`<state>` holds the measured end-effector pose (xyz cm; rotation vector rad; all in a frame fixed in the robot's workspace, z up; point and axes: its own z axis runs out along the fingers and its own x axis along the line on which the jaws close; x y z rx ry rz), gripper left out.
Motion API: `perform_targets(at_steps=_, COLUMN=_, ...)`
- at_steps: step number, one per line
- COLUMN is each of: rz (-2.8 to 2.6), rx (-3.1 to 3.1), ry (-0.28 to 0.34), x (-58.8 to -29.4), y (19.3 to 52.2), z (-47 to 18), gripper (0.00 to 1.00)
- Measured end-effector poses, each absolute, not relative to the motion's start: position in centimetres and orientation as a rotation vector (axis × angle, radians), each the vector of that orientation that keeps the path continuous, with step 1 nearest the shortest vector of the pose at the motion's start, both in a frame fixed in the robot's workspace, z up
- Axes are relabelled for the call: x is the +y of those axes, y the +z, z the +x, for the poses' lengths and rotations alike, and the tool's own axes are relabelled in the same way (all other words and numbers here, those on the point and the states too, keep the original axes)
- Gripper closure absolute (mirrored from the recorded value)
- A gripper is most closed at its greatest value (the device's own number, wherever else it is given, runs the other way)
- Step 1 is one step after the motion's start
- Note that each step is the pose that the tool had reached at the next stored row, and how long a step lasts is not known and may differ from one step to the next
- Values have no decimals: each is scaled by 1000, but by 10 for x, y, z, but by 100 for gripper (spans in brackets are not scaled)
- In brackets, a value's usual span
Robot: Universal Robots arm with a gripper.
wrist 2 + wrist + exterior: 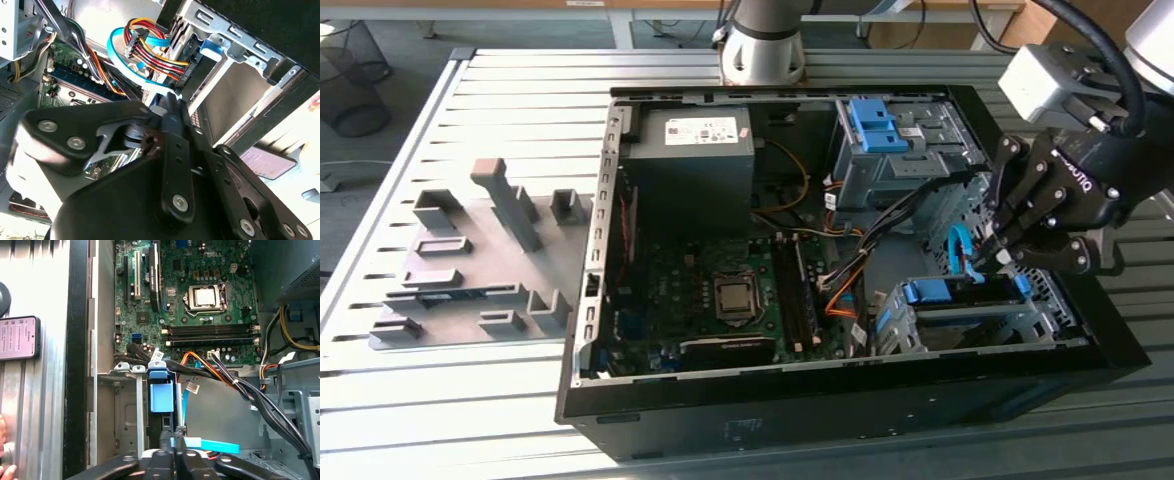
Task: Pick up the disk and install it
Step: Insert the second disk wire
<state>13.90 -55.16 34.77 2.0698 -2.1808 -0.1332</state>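
Observation:
The disk sits slid into the lower grey drive bay (987, 335) of the open computer case, near the exterior view's right. Its blue rail (945, 291) shows at the bay's mouth, and the same blue rail (161, 395) and blue rail (212, 50) appear in the two wrist views. My gripper (994, 262) hangs just above that bay end, tilted, with its black fingers pressed together. The fingertips (172, 442) meet right at the disk's dark end, beside a light-blue flat cable (215, 445). In the second wrist view the gripper (170, 97) touches the same cable (125, 60).
Black, orange and yellow cable bundles (881, 215) cross between the two bays. An upper bay with blue brackets (874, 125) and a grey power-supply box (694, 150) stand behind. The motherboard (707, 290) lies in the case floor. A grey fixture tray (467, 260) rests at the exterior view's left.

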Motion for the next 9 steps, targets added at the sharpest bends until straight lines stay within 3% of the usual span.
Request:
perform_targets(at_steps=2, rz=2070, rx=-2181, ry=-133, x=-552, y=348, z=139, gripper=89)
perform_targets(at_steps=9, rz=2070, rx=-2181, ry=-134, x=-552, y=348, z=139, gripper=89)
